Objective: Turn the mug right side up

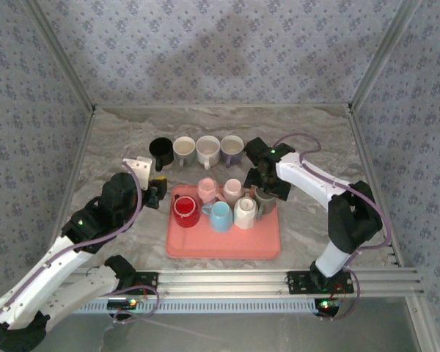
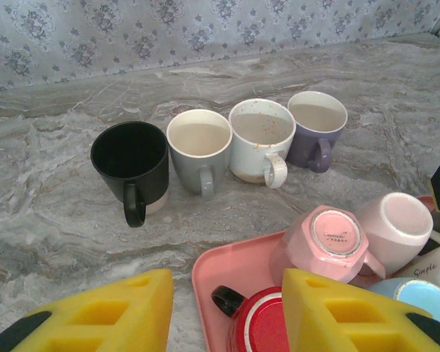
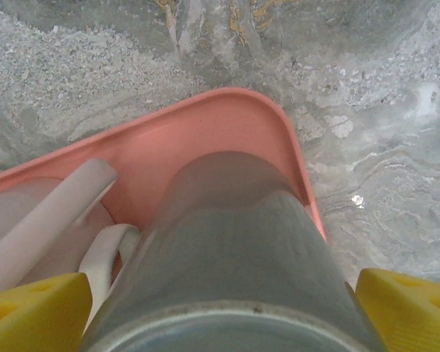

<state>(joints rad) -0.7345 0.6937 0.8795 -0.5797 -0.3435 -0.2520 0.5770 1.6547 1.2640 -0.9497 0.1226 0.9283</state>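
A grey mug (image 1: pixel 265 199) stands upside down in the back right corner of the pink tray (image 1: pixel 220 248). My right gripper (image 1: pixel 266 191) is down over it. In the right wrist view the grey mug (image 3: pixel 235 257) spans the gap of the right gripper (image 3: pixel 227 312), and both yellow fingertips (image 3: pixel 37 308) stand on either side of it. The mug still rests on the tray (image 3: pixel 205 132). My left gripper (image 1: pixel 158 194) hovers at the tray's left edge. In its wrist view the left gripper (image 2: pixel 227 315) is open and holds nothing, above an upside-down red mug (image 2: pixel 268 330).
Several more upside-down mugs crowd the tray: red (image 1: pixel 185 211), blue (image 1: pixel 220 215), white (image 1: pixel 245 213) and two pink (image 1: pixel 207 188). Behind the tray stands a row of upright mugs, from black (image 1: pixel 160 152) to purple (image 1: pixel 232 149). Patterned walls close in three sides.
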